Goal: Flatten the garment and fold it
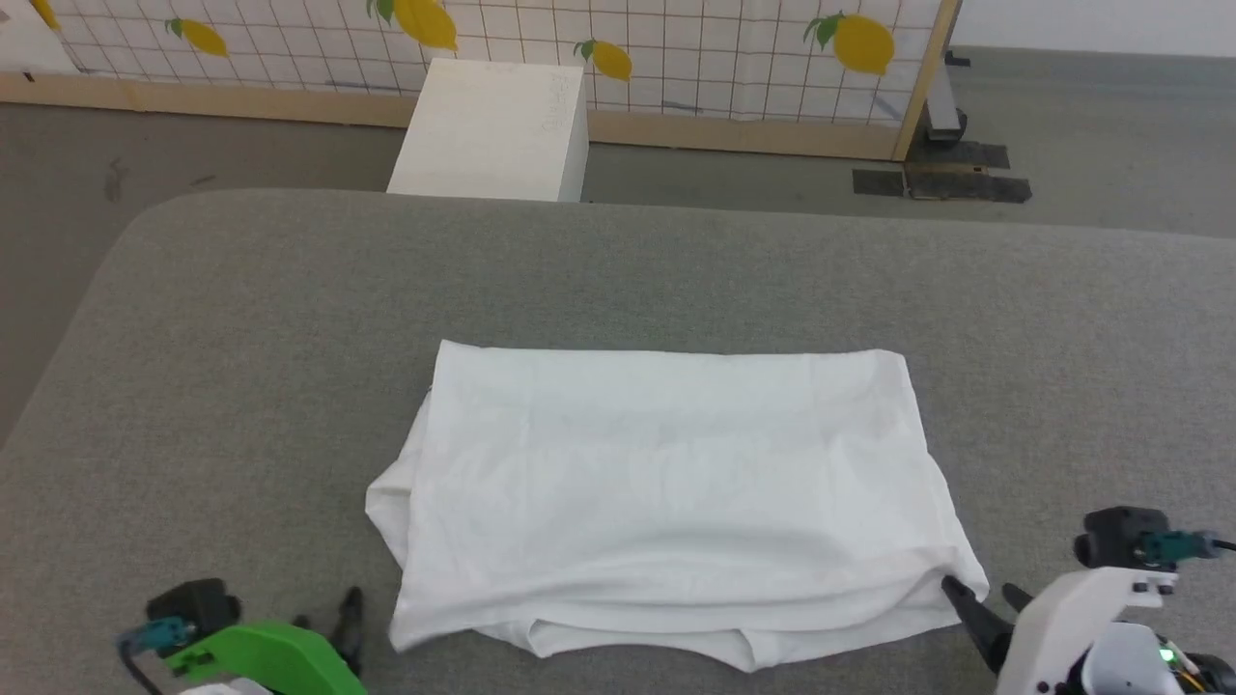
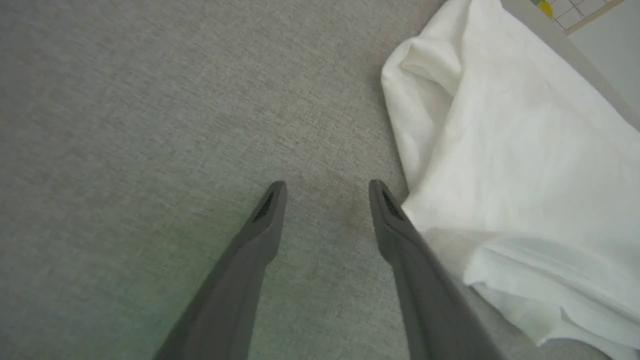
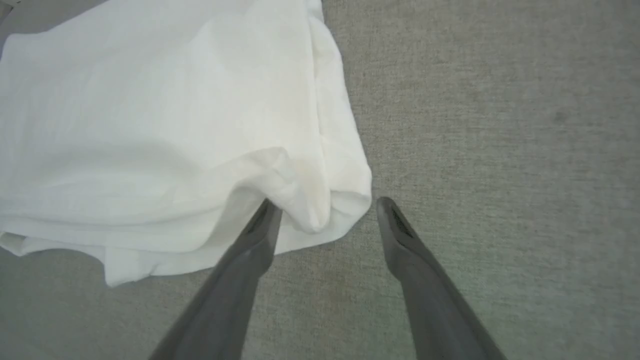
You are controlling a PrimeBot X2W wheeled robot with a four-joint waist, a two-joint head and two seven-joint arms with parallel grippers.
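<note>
The left gripper (image 2: pixel 327 192) and right gripper (image 3: pixel 325 210) gape, empty. The garment (image 1: pixel 666 463) corner lies between the right one's fingers. A shallow pinch could peel one layer.

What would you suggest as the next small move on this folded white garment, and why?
Probably close the right claw on the near right corner of the garment: it is open with that corner bunched between its fingers, one finger tucked under a fold. The left claw is open over bare grey padding beside the garment, with nothing to pinch.
</note>
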